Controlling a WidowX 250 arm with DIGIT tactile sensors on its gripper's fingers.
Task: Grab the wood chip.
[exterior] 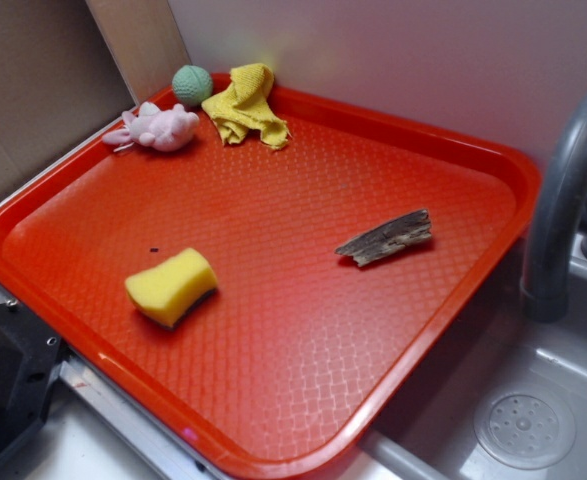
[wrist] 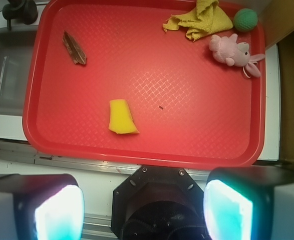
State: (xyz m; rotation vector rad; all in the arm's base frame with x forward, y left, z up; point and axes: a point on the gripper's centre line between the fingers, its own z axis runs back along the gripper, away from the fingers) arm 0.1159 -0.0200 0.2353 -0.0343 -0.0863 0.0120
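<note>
Wood chip (wrist: 74, 48) lying flat near the far-left corner of the red tray (wrist: 152, 156), well apart from the sponge (wrist: 122, 117); claw (wrist: 143, 211) spread apart, held high and back for overview.

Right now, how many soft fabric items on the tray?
2, both in one corner: yellow cloth, pink plush toy nearby. None appear hidden.

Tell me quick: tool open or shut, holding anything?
Tool: open and holding nothing, fingers spread wide off the tray's near edge. Wood chip lies untouched on the tray.
</note>
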